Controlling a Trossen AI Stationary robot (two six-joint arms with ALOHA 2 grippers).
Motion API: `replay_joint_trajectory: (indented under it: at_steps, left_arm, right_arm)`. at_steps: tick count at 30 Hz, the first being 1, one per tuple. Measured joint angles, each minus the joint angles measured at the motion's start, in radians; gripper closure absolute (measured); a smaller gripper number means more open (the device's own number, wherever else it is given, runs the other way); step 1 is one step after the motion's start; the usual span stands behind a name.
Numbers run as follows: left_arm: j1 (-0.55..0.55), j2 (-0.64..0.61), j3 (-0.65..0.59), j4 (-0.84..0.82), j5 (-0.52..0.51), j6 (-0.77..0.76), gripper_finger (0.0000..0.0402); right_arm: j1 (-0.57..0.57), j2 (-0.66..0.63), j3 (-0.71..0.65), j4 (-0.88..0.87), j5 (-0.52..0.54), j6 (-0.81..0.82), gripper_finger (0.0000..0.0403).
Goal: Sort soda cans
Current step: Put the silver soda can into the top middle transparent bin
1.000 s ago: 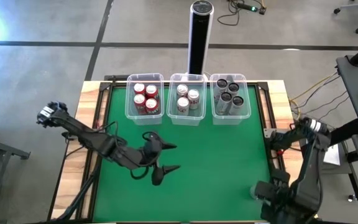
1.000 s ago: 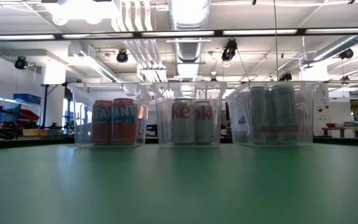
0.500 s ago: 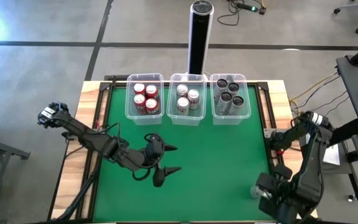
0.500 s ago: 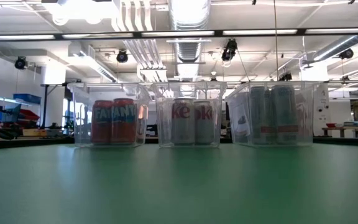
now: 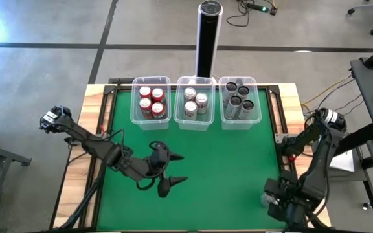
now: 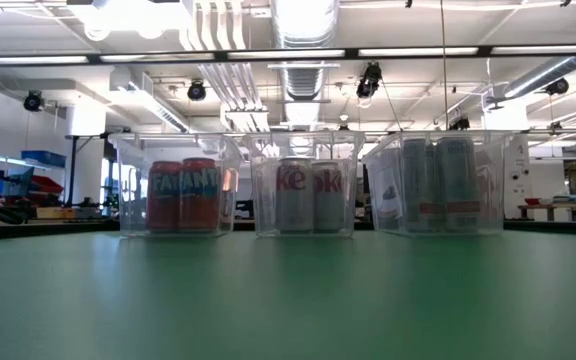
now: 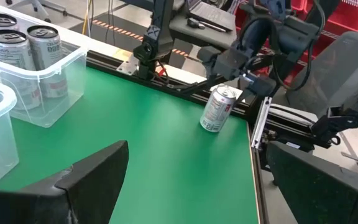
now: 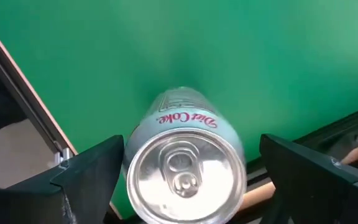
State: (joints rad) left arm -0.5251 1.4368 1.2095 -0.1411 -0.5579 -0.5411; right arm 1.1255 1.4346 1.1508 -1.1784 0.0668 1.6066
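A silver-white soda can [image 8: 185,165] stands on the green table near its near right corner [image 5: 266,199]; it also shows in the left wrist view [image 7: 218,109]. My right gripper [image 8: 191,140] is open and comes down over the can, one finger on each side of its top. A narrow gap shows beside one finger [image 8: 303,180]. My left gripper [image 5: 177,168] is open above the table's middle, holding nothing. Red cans [image 5: 152,102], silver cans [image 5: 195,103] and dark grey cans [image 5: 238,97] stand in three clear tubs. My right gripper's fingers point down on either side of the can's upper wall [image 8: 135,155]. Whether either finger touches the can, I cannot tell. The can stands on its base on the table.
The three clear tubs [image 5: 151,83] stand in a row along the far edge, also seen in the low view [image 6: 308,185]. A tall black post [image 5: 208,35] stands behind them. Bare green mat lies between the tubs and both grippers. A black frame rail [image 7: 166,74] borders the table.
My right arm's upper joints have swung toward the table's far right, while its gripper has stayed over the can at the near right corner. The can has not moved.
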Motion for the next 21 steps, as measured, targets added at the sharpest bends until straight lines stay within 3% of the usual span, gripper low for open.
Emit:
replay_joint_trajectory:
  at_steps: [8,13,16,21]
  left_arm:
    - [0.0,0.0,0.0,-0.02,-0.001,0.004,0.0035]
    - [0.0,0.0,0.0,-0.047,-0.029,0.005,0.0035]
    - [0.002,0.0,0.0,-0.049,-0.038,0.008,0.0035]
    - [0.003,0.0,0.0,-0.041,-0.061,0.008,0.0035]
  right_arm:
    - [0.0,0.0,-0.087,0.112,-0.059,0.046,0.0041]
    - [0.0,0.0,-0.089,0.113,-0.075,0.089,0.0076]
    - [-0.012,0.0,-0.065,0.105,-0.085,0.067,0.0105]
    - [-0.111,0.001,0.031,0.099,-0.108,-0.072,0.0107]
